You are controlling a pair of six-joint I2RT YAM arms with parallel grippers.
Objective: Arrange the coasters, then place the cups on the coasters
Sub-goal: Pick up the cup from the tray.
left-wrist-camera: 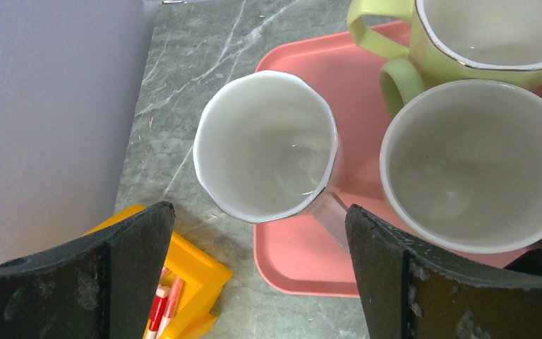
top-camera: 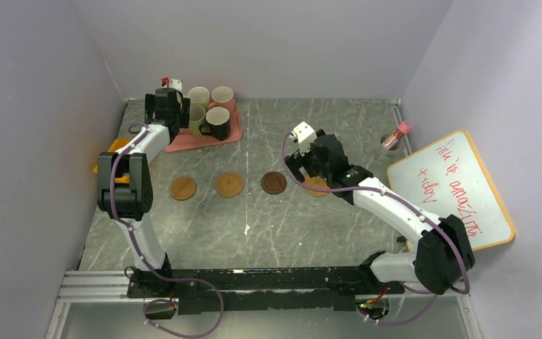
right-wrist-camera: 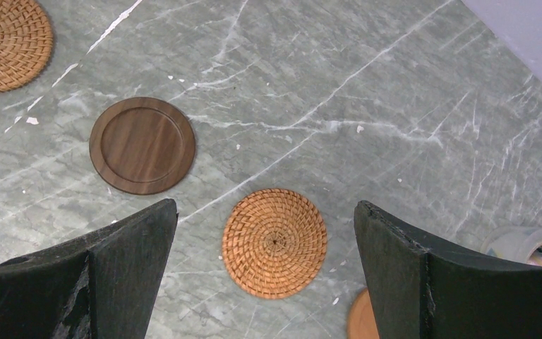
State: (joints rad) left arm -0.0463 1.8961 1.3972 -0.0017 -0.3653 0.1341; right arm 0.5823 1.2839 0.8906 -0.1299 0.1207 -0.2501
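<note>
**Left gripper** (left-wrist-camera: 257, 212): its fingers are spread wide apart and hold nothing. It hangs over the far-left corner of the table (top-camera: 310, 233), above the left edge of the pink tray (left-wrist-camera: 303, 268). In the left wrist view, a pale-inside mug (left-wrist-camera: 267, 145) appears between the two fingers, standing at the tray's left edge. Neither finger touches it.

Look just right of that mug for a yellow-green mug (left-wrist-camera: 476, 162), with a second yellow-green mug (left-wrist-camera: 494, 35) behind it. The top view also shows a pink mug (top-camera: 222, 95) at the tray's far side and a black mug (top-camera: 218, 123) at its near right. All the mugs in view stand on the tray.

A yellow box (left-wrist-camera: 183, 272) holding red-and-white pens lies on the table at the tray's near-left corner.

**Right gripper** (right-wrist-camera: 265, 208): its fingers are also wide apart and empty. It hangs over the right end of the coaster row at mid-table.

Read the row from right to left:
- a woven coaster (right-wrist-camera: 274, 242) directly below the gripper
- a dark brown coaster (right-wrist-camera: 142, 145)
- a second woven coaster (right-wrist-camera: 3, 42)
- a plain tan coaster (top-camera: 183, 188)

These four lie apart from one another. A sliver of an orange-brown disc (right-wrist-camera: 362, 319) shows at the bottom edge of the right wrist view, close beside the first woven coaster.
</note>
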